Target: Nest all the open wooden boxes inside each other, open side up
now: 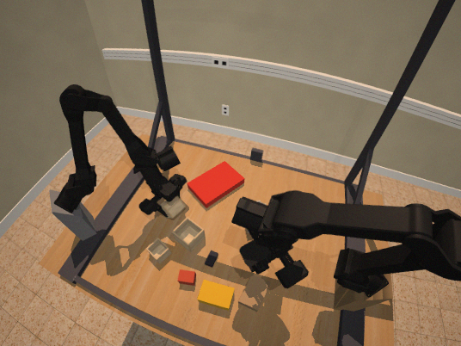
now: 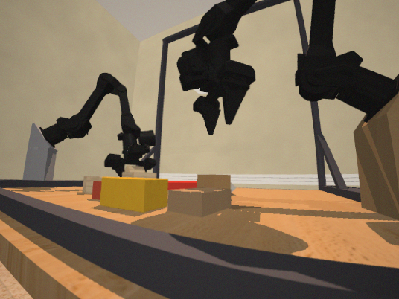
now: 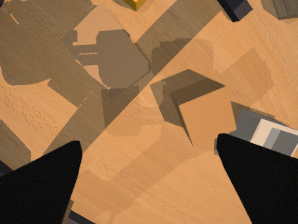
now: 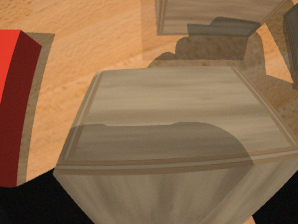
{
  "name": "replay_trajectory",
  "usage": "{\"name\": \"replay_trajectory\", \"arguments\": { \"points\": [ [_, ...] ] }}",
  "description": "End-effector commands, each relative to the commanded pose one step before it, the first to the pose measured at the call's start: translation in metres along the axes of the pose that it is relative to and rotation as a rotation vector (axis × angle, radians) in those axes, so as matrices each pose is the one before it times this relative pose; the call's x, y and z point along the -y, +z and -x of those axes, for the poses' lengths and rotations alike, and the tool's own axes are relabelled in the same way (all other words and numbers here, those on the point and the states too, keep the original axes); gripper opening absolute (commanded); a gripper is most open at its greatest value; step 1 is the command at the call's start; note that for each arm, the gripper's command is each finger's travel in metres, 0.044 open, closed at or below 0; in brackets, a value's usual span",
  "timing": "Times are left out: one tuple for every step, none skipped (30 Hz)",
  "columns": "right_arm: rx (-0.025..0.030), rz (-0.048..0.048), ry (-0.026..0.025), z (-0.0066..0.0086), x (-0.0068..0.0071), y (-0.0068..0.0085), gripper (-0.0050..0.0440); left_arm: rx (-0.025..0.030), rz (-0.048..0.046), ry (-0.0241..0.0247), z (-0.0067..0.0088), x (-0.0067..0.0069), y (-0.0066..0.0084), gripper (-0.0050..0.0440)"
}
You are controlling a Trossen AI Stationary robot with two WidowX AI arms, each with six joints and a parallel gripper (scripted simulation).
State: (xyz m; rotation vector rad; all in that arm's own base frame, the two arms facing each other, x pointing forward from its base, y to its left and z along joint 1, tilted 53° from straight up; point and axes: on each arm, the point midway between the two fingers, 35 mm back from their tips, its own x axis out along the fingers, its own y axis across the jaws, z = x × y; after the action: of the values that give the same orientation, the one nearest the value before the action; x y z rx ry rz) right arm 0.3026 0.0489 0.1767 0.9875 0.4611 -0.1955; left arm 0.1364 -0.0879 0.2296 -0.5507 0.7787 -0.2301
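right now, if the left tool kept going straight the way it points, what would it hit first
Probably the tan wooden box just beyond the left tool, though depth is unclear and it might just reach the tabletop beside it.
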Motion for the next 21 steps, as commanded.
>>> {"name": "replay_trajectory", "arguments": {
  "points": [
    [0.10007, -0.00634, 0.0181, 0.00507, -0.00421, -0.00144, -0.005, 0.00787, -0.00028, -0.01287, 0.00351, 0.00087, 0.00136, 0.04],
    [0.02662, -0.00113, 0.0007, 0.00079, 0.00005, -0.00119, -0.005, 0.0, 0.0, 0.0, 0.0, 0.0, 0.0, 0.04],
    [0.01598, -0.00104, 0.00067, 0.00061, 0.00004, -0.00068, -0.005, 0.0, 0.0, 0.0, 0.0, 0.0, 0.0, 0.04],
    [0.00533, -0.00041, 0.00026, 0.00023, 0.00001, -0.00022, -0.005, 0.0, 0.0, 0.0, 0.0, 0.0, 0.0, 0.04],
    [0.00551, -0.00001, 0.00032, -0.00002, -0.00024, -0.00013, -0.005, 0.0, 0.0, 0.0, 0.0, 0.0, 0.0, 0.04],
    [0.01374, 0.00324, -0.00547, -0.00108, 0.00106, -0.00172, -0.005, 0.0, 0.0, 0.0, 0.0, 0.0, 0.0, 0.04],
    [0.02513, 0.00267, -0.0039, -0.00057, 0.00076, -0.00197, -0.005, 0.0, 0.0, 0.0, 0.0, 0.0, 0.0, 0.04],
    [0.03468, 0.00004, 0.0, 0.00061, 0.00008, -0.00165, -0.005, 0.0, 0.0, 0.0, 0.0, 0.0, 0.0, 0.04],
    [0.02669, -0.00067, 0.00038, 0.00083, 0.0001, -0.00123, -0.005, 0.0, 0.0, 0.0, 0.0, 0.0, 0.0, 0.04],
    [0.01601, -0.0007, 0.00037, 0.00065, 0.00008, -0.00071, -0.005, 0.0, 0.0, 0.0, 0.0, 0.0, 0.0, 0.04],
    [0.00534, -0.00028, 0.00015, 0.00024, 0.00003, -0.00023, -0.005, 0.0, 0.0, 0.0, 0.0, 0.0, 0.0, 0.04],
    [0.00561, -0.00025, 0.00059, -0.00004, -0.00036, -0.0001, -0.005, 0.0, 0.0, 0.0, 0.0, 0.0, 0.0, 0.04],
    [0.01606, 0.00067, -0.00006, -0.00008, -0.00006, -0.00075, -0.005, 0.0, 0.0, 0.0, 0.0, 0.0, 0.0, 0.04],
    [0.0, 0.0, 0.0, 0.0, 0.0, 0.0, -0.005, 0.0, 0.0, 0.0, 0.0, 0.0, 0.0, 0.04],
    [0.0, 0.0, 0.0, 0.0, 0.0, 0.0, -0.005, 0.0, 0.0, 0.0, 0.0, 0.0, 0.0, 0.04],
    [0.02674, 0.0007, -0.00005, 0.00011, -0.00003, -0.00126, -0.005, 0.0, 0.0, 0.0, 0.0, 0.0, 0.0, 0.04],
    [0.03468, 0.00012, 0.0, 0.00062, 0.0001, -0.00164, -0.005, 0.0, 0.0, 0.0, 0.0, 0.0, 0.0, 0.04],
    [0.02661, -0.0005, 0.00002, 0.00084, 0.00019, -0.00123, -0.005, 0.0, 0.0, 0.0, 0.0, 0.0, 0.0, 0.04],
    [0.01593, 0.00033, 0.0, 0.00066, 0.00016, -0.00071, -0.005, 0.0, 0.0, 0.0, 0.0, 0.0, 0.0, 0.04],
    [0.0053, 0.00243, -0.00001, 0.00025, 0.00006, -0.00023, -0.005, 0.0, 0.0, 0.0, 0.0, 0.0, 0.0, 0.04],
    [0.00565, 0.00262, 0.00073, -0.00006, -0.00046, -0.00011, -0.005, 0.0, 0.0, 0.0, 0.0, 0.0, 0.0, 0.04]
  ]
}}
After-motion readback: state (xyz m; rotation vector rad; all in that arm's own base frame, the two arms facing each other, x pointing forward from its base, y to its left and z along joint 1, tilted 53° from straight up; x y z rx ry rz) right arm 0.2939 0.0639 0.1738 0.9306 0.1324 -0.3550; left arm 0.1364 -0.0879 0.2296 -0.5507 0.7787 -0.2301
